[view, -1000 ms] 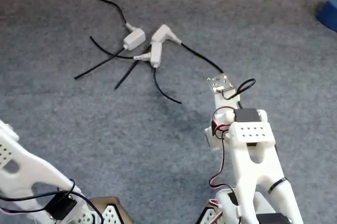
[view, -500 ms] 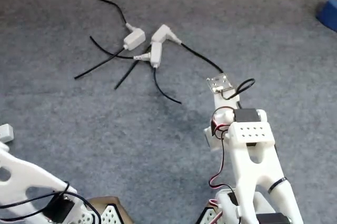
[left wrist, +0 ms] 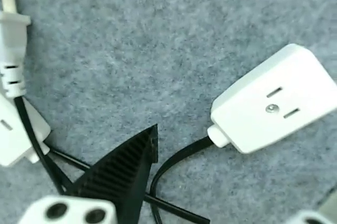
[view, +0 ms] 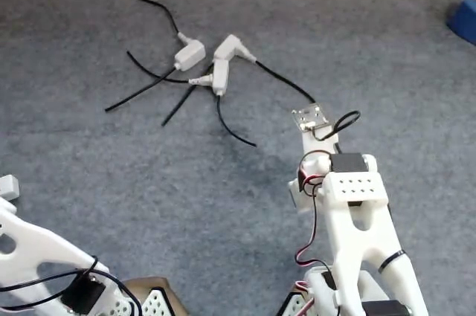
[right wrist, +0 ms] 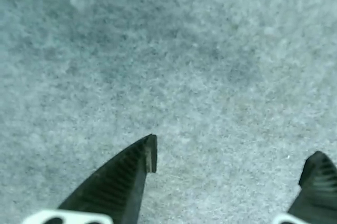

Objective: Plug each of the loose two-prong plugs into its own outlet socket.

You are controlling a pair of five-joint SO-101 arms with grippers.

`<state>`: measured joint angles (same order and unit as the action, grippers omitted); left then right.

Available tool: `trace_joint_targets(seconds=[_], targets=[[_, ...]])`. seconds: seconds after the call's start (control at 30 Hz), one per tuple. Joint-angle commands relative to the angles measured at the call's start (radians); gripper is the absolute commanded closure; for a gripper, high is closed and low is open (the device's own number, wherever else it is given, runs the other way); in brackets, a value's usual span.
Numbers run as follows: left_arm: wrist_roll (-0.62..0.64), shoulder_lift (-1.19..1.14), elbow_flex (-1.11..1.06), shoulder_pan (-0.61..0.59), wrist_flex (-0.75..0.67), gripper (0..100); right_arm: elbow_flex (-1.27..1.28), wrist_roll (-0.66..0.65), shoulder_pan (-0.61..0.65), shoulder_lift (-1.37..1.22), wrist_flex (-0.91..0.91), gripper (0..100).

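Plug point(left wrist: 11, 34) lies partly cut off; left gripper point(left wrist: 231, 182) and right gripper point(right wrist: 234, 153) gape empty.

The left pincer point(left wrist: 231, 182) points steeply down with its jaws spread wide. One black ribbed finger point(left wrist: 124, 174) is in plain sight. The right pincer point(right wrist: 234, 153) also points down and gapes, its dark tips well apart. From above, one arm point(view: 357, 212) stretches forward at centre-right, while the other arm point(view: 33, 245) sits low at the near-left edge.
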<state>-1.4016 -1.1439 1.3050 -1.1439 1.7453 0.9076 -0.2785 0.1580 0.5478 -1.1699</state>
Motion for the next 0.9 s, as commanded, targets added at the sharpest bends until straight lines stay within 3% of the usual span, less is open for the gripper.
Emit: trace_joint_targets(seconds=[0.0,0.2,0.33,0.6,0.87], targets=[[-0.371,0.013,0.016,0.035,0.018,50,-0.005,0.003,0.010,0.030,0.004,59.5],[-0.370,0.018,-0.148,0.077,0.018,55,-0.005,0.003,0.010,0.030,0.004,59.5],[-0.350,0.021,-0.206,0.117,0.017,66,-0.005,0.003,0.010,0.030,0.004,59.5],[-0.123,0.022,-0.205,0.228,0.015,93,-0.005,0.003,0.010,0.030,0.004,59.5],[0.055,0.159,-0.257,0.409,0.021,94,-0.005,0.003,0.039,0.030,0.004,59.5]])
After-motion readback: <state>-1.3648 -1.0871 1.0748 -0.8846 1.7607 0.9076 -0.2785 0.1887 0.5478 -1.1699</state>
